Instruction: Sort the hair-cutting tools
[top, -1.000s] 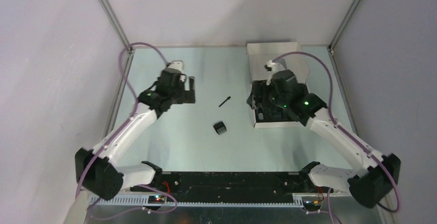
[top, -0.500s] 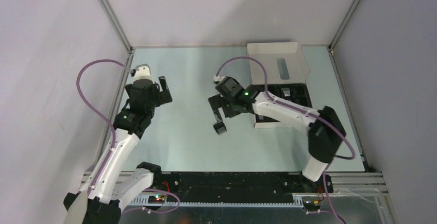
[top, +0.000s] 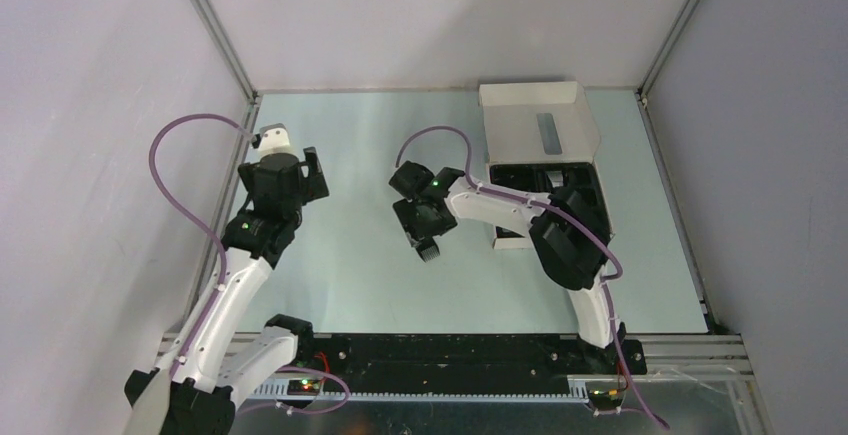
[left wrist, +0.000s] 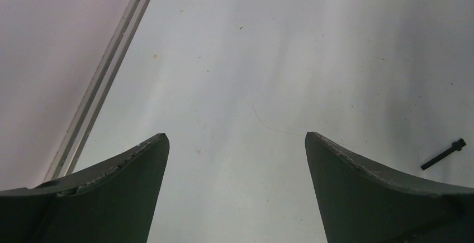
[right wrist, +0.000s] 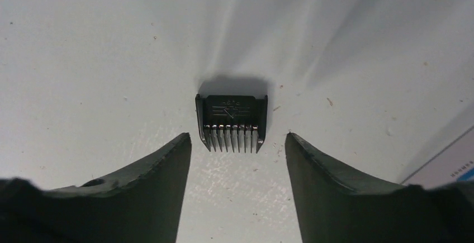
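From above, your left gripper (top: 316, 175) hangs over the bare left part of the table (top: 350, 285), its fingers spread apart with nothing between them. Your right gripper (top: 424, 235) reaches across towards the middle of the table and points down. The black comb attachment (top: 428, 249) lies on the table right at its fingertips. To the right of that gripper, behind its arm, the white box (top: 540, 115) stands open. Dark items lie in the box's tray, too small to tell apart.

In the left wrist view, your left gripper (left wrist: 236, 136) is wide open over the table (left wrist: 251, 58), and both fingers (left wrist: 128, 187) are clear of the surface. The thin black stick-brush (left wrist: 444, 153) lies flat on the table, beyond the right finger and off to its outer side, well apart from the gap. A metal frame rail (left wrist: 112, 70) runs along the table edge to the far left.

In the right wrist view, your right gripper (right wrist: 237, 137) is open about as wide as the comb attachment (right wrist: 231, 114). The comb lies flat just ahead of the fingertips, centred on the gap, teeth pointing back towards the wrist. Neither finger (right wrist: 145, 193) touches it. A corner of the white box (right wrist: 447, 162) shows beyond the right finger.
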